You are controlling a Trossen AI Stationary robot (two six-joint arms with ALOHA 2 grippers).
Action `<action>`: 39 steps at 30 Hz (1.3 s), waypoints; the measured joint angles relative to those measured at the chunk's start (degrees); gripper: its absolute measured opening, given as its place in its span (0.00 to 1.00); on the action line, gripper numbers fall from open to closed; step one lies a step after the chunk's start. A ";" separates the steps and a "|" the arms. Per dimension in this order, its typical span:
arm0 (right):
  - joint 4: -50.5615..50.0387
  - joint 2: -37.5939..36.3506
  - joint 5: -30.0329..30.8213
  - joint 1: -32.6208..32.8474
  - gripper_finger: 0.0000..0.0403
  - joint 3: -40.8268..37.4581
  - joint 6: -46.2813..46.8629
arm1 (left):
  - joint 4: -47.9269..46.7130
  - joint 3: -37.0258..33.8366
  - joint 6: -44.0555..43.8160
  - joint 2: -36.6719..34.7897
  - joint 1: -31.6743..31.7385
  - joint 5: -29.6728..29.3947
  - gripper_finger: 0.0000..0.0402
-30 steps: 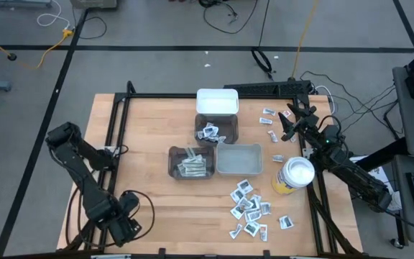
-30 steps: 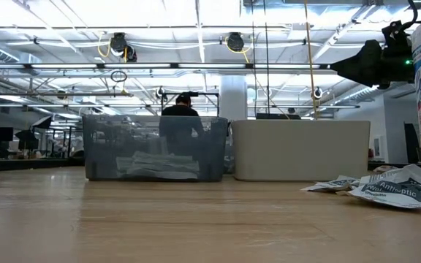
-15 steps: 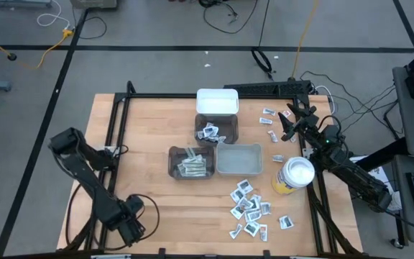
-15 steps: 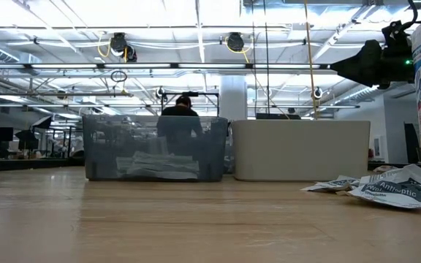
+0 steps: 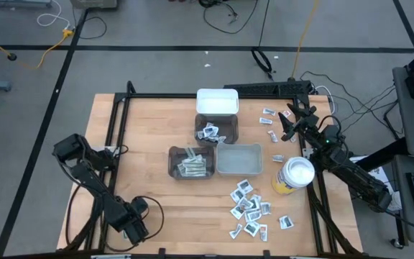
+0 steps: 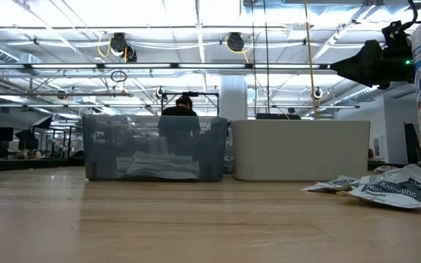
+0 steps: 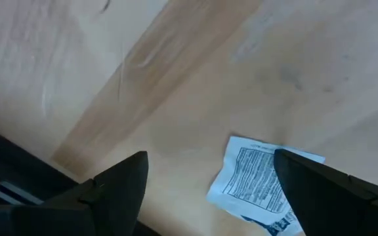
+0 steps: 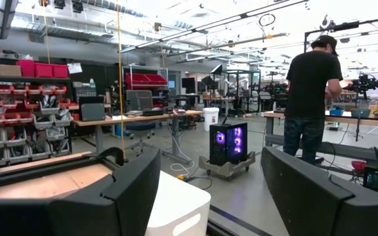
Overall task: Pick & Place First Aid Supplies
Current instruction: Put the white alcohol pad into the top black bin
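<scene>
Your left gripper (image 5: 136,229) hangs low by the counter's (image 5: 149,129) near edge, fingers (image 7: 113,187) spread wide, empty, a white sachet (image 7: 261,182) lying flat just ahead. Your right gripper (image 5: 290,122) waits at the far right edge, fingers (image 8: 120,193) open, empty.

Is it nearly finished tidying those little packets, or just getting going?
Partly done: packets already lie in the two dark bins. Nothing is held now; the open left gripper hovers near one packet. A pile of packets waits by the yellow canister.
</scene>
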 joint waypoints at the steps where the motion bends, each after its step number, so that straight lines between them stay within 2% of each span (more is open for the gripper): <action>1: 0.00 0.00 0.02 0.01 0.65 0.01 0.00 | 0.37 -0.01 0.42 0.04 0.25 0.09 0.84; 4: 0.00 0.00 0.00 0.01 0.65 -0.01 0.00 | 0.98 -0.04 1.11 0.12 0.86 -0.05 0.80; 6: 0.00 0.00 0.00 -0.01 0.65 -0.01 0.00 | 1.37 -0.04 1.39 0.16 1.17 -0.05 0.73; 16: 0.00 -0.01 0.01 0.01 0.65 0.00 0.00 | 2.16 -0.08 1.67 0.25 1.68 -0.20 0.23; 21: 0.01 0.00 0.02 0.00 0.65 0.01 0.00 | 1.65 0.07 0.00 0.35 1.77 -0.32 0.03; 28: 0.01 -0.01 0.01 0.01 0.65 0.01 0.00 | -5.49 2.37 1.43 -2.21 3.15 -2.27 0.01; 39: 0.00 -0.01 0.01 -0.01 0.65 0.00 0.00 | -13.02 5.28 11.58 -13.97 11.23 -2.38 0.00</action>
